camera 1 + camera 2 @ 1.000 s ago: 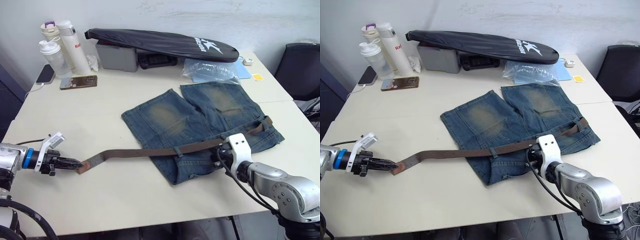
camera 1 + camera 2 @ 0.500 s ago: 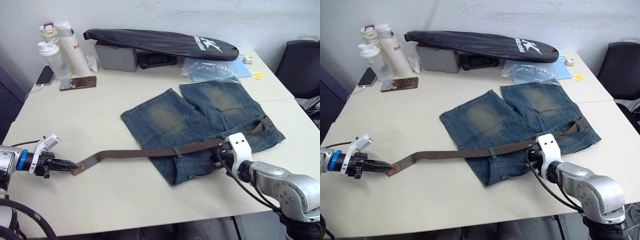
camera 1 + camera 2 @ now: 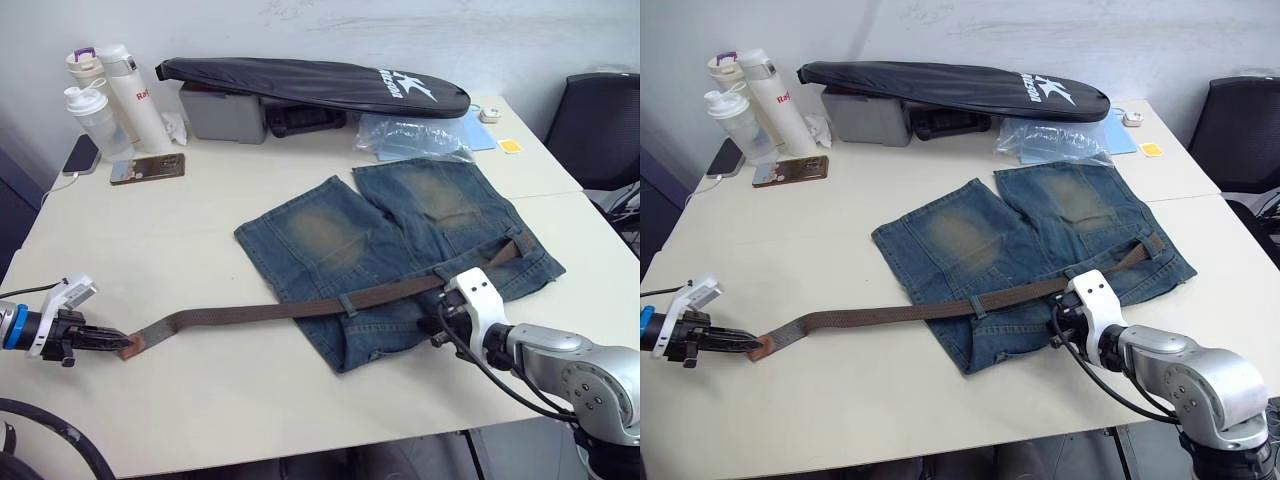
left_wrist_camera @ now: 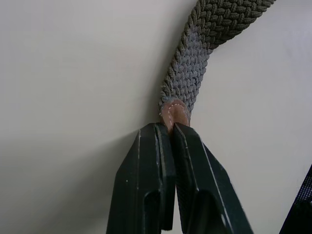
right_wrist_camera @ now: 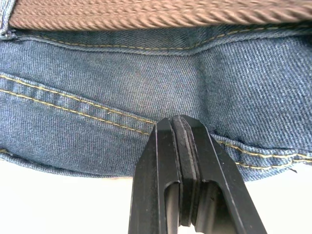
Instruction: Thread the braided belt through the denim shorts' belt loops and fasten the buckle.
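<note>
- One pair of denim shorts [image 3: 400, 240], centre of the frame.
- One braided belt [image 3: 300, 308], running from lower left to right of centre.
- At least two belt loops [image 3: 345, 302] clearly seen around the belt; others cannot be told.
- Three bottles [image 3: 110, 85], upper left.
- Two phones [image 3: 146, 168], upper left.
- One long black bag [image 3: 310, 82], top centre.
- One grey box [image 3: 225, 112] under it.
- One clear plastic bag [image 3: 412, 137], upper right.
- One black chair [image 3: 600, 125], right edge.
- One table [image 3: 200, 390].

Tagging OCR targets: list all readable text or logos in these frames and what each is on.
White star logo with lettering on the black bag: too blurred to read.
"Ra", red, cut off at the edge, on the white bottle.
Nothing legible on the shorts or belt.
</note>
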